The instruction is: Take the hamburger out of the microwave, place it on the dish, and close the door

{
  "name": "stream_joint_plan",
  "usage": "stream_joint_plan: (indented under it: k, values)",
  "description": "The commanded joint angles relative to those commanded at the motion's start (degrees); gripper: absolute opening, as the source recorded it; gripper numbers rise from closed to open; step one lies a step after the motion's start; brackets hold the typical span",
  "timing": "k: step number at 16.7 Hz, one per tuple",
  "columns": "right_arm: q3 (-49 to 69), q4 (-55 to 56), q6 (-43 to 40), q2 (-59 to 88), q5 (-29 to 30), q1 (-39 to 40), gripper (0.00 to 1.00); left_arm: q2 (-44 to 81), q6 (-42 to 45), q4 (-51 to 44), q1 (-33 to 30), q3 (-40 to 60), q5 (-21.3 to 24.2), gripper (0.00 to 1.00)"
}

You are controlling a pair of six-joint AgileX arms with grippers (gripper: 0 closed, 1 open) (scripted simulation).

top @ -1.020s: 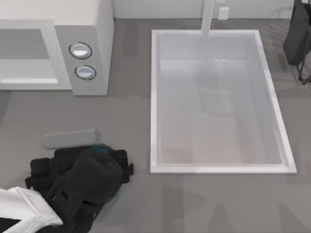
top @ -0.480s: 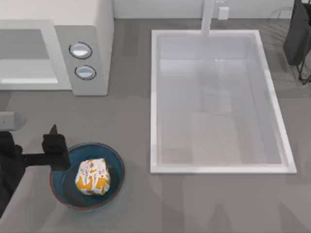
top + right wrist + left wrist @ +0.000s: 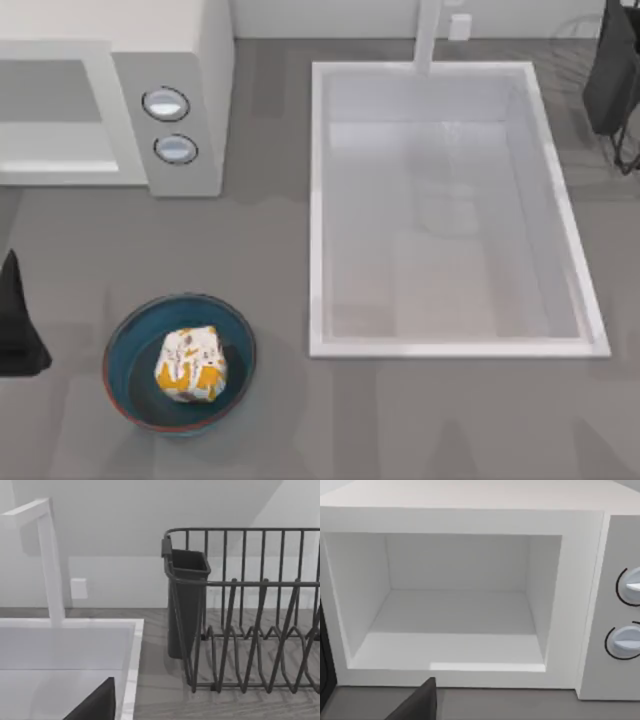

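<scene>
Grey tabletop (image 3: pixel 400 420), white rectangular sink basin (image 3: pixel 450 345) right of centre. Small whitish hamburger with orange patches (image 3: pixel 190 364) inside round teal dish (image 3: pixel 125 340), lower left of top view. White boxy microwave (image 3: pixel 190 60) upper left, cavity (image 3: pixel 455 615) bare, door swung open. Left gripper (image 3: pixel 18 320) at left edge, finger spacing impossible to tell.

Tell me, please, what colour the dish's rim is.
Thin reddish-brown, around the teal-blue dish; best in the top view.
</scene>
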Motion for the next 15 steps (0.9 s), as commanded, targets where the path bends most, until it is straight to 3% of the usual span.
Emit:
stream_joint_plan:
  k: [3,8,15]
  values:
    - [0.0,0.0,0.0,0.0,0.0,0.0,1.0,-5.2,0.8,-0.3,3.4,-1.8,2.6,1.0]
    - [0.0,0.0,0.0,0.0,0.0,0.0,1.0,-5.6,0.8,-0.2,3.7,-1.9,2.8,1.0]
    - [0.0,0.0,0.0,0.0,0.0,0.0,1.0,-5.6,0.8,-0.2,3.7,-1.9,2.8,0.47]
